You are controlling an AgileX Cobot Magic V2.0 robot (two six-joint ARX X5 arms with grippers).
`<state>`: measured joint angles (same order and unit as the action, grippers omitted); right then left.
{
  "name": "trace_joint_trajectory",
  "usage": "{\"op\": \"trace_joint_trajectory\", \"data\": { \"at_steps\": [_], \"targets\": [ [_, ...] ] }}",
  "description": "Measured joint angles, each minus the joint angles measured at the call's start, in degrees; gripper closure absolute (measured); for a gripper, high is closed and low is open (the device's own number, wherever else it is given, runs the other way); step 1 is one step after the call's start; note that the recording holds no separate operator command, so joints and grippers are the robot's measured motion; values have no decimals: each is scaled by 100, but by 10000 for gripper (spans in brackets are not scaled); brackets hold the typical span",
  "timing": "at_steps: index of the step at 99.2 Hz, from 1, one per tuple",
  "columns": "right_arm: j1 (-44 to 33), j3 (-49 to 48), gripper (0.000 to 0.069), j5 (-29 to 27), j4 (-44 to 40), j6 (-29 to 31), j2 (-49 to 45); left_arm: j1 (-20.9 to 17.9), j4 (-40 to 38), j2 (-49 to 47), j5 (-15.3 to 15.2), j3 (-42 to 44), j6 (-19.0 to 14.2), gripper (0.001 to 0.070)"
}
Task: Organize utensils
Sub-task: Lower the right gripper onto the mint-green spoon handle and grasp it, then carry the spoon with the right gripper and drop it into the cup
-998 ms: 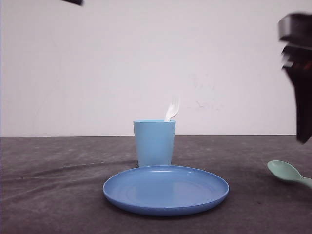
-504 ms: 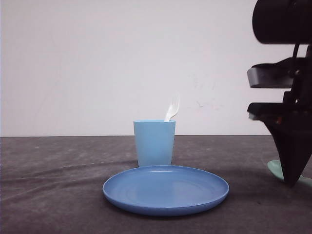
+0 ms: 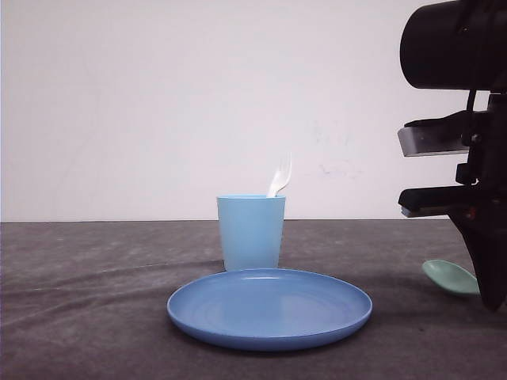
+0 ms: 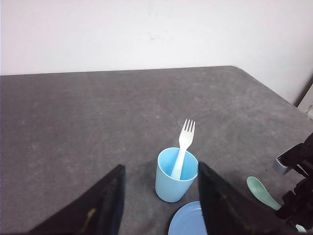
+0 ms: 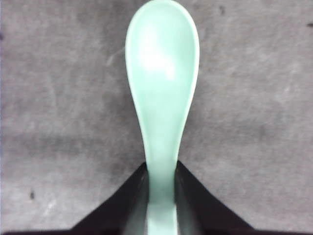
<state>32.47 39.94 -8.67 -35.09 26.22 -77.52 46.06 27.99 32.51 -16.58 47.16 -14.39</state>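
My right claw (image 5: 161,196) is clamping the pale mint-green plastic spoon's (image 5: 162,83) handle (no markings readable); left claw (image 4: 159,205) is hanging apart.

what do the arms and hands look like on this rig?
Right arm: black throughout, fat cylindrical housing on top, flat plates below with pale grey edges, a thin black cable between them. Both the right hand and the left hand have black, wedge-shaped, tapering fingers. No markings legible.

Pale blues, mint and white on dark grey

A light blue cup (image 3: 250,232) holds a white fork (image 4: 184,149). A deeper blue plate (image 3: 269,308) sits on a mottled dark grey tabletop (image 3: 87,301). The spoon (image 5: 161,93) is pale mint green. Both grippers are black; the wall (image 3: 158,103) is plain off-white
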Motion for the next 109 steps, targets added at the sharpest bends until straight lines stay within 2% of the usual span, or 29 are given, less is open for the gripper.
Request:
{"op": "trace_joint_trajectory", "data": {
  "at_steps": [20, 44, 57, 72, 94, 109],
  "targets": [
    [0, 146, 623, -9, -142, -92, 46, 11, 212, -85, 0, 0, -2, 432],
    [354, 1270, 625, -37, 79, -273, 671, 11, 365, -107, 0, 0, -17, 432],
    [713, 1873, 625, -42, 737, -387, 730, 11, 400, -107, 0, 0, -22, 432],
    [1064, 1991, 625, -35, 1963, -592, 542, 11, 402, -107, 0, 0, -37, 432],
    [1178, 1991, 625, -31, 3274, -957, -365, 11, 400, -107, 0, 0, -87, 432],
    [1174, 1989, 625, -35, 3661, -1054, -1001, 11, 402, -107, 0, 0, -140, 432]
  ]
}}
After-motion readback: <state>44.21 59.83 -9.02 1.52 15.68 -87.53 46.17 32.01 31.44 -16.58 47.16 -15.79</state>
